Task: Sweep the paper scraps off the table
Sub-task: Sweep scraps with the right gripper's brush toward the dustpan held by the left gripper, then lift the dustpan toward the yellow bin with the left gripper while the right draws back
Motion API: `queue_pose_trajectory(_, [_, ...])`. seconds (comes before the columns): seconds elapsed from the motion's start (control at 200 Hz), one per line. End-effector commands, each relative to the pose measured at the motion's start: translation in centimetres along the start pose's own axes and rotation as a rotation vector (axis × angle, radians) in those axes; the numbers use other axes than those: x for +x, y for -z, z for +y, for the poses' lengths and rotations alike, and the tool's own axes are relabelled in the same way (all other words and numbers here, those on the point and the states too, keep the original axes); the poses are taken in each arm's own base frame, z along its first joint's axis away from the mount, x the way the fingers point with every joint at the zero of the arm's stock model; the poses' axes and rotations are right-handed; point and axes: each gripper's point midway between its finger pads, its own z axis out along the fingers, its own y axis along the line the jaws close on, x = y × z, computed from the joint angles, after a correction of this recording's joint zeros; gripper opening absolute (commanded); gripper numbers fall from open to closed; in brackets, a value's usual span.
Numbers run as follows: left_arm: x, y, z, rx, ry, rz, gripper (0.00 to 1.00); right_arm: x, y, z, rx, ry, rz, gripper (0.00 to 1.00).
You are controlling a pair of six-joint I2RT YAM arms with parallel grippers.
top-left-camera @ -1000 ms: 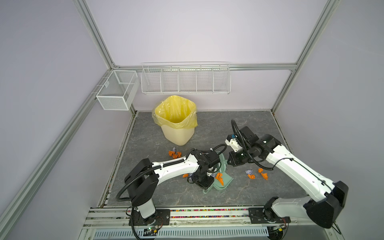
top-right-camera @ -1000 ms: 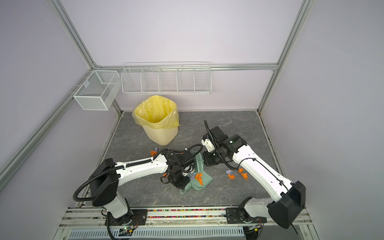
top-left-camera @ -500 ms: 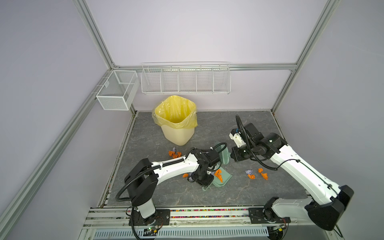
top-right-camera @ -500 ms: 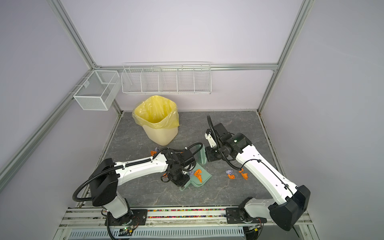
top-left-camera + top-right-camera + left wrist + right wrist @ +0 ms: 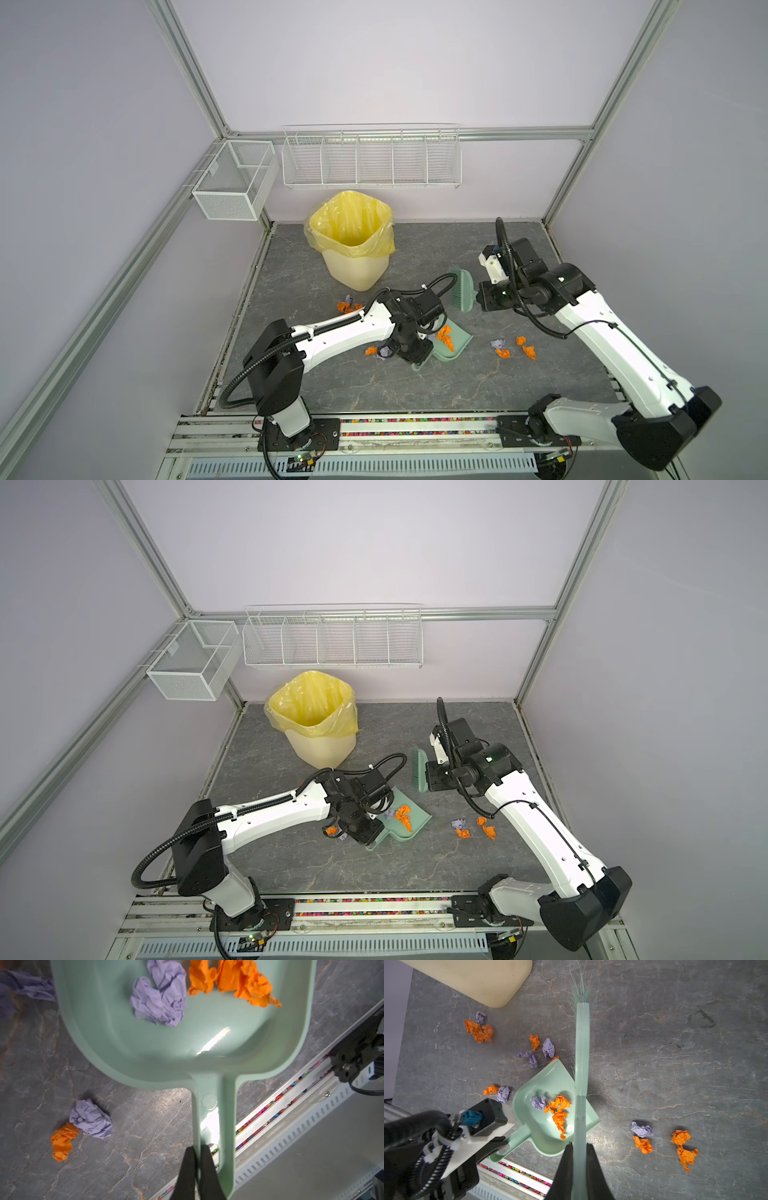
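My left gripper [image 5: 197, 1151] [image 5: 415, 353] is shut on the handle of the mint-green dustpan [image 5: 207, 1039] [image 5: 459, 347], which is held just off the table [image 5: 457, 386]. Orange paper scraps [image 5: 239, 982] and a lavender one [image 5: 160, 999] sit inside the pan. My right gripper [image 5: 580, 1147] [image 5: 482, 301] is shut on the handle of the green brush [image 5: 582, 1043] [image 5: 461, 291], held off the table just beyond the pan. More scraps lie right of the pan [image 5: 503, 353] [image 5: 683, 1147], beside my left gripper [image 5: 370, 351] [image 5: 89, 1120], and near the bin [image 5: 347, 307].
A cream bin with a yellow liner [image 5: 353, 241] stands at the back left of the table. Two white wire baskets [image 5: 372, 158] [image 5: 232, 183] hang on the walls. An aluminium rail [image 5: 415, 428] runs along the front edge.
My right gripper has drawn the brush up and back, away from the dustpan's mouth. The dustpan and my left gripper have lifted a little and moved back.
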Motion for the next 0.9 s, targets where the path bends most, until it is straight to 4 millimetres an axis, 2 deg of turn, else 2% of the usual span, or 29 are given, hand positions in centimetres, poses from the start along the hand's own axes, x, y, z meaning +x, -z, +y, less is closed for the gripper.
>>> queue_pose_trajectory(0.0, [-1.2, 1.9, -0.5, 0.007, 0.008, -0.043, 0.0, -1.0, 2.6, -1.2, 0.028, -0.008, -0.109, 0.07])
queue_pose_trajectory(0.2, [-1.9, 3.6, 0.4, -0.027, 0.029, -0.045, 0.0, -1.9, 4.2, -2.9, 0.047, -0.048, -0.188, 0.07])
queue_pose_trajectory(0.46, [-3.9, 7.3, 3.4, -0.12, 0.093, -0.116, 0.0, -3.2, 4.0, -3.6, 0.043, -0.067, -0.222, 0.07])
queue_pose_trajectory(0.635, [-5.4, 11.0, 5.6, -0.214, 0.141, -0.192, 0.0, -3.2, 3.3, -4.1, 0.048, -0.07, -0.217, 0.07])
queue_pose_trajectory(0.66, [-5.6, 11.4, 5.9, -0.228, 0.147, -0.202, 0.0, -3.9, 3.3, -3.8, 0.03, -0.071, -0.243, 0.07])
queue_pose_trajectory(0.8, [-6.2, 14.4, 8.7, -0.363, 0.19, -0.258, 0.0, -4.4, 3.0, -2.4, -0.098, -0.115, -0.254, 0.07])
queue_pose_trajectory(0.895, [-7.0, 16.1, 9.8, -0.351, 0.241, -0.315, 0.0, -4.6, 2.7, -2.0, -0.126, -0.129, -0.259, 0.07])
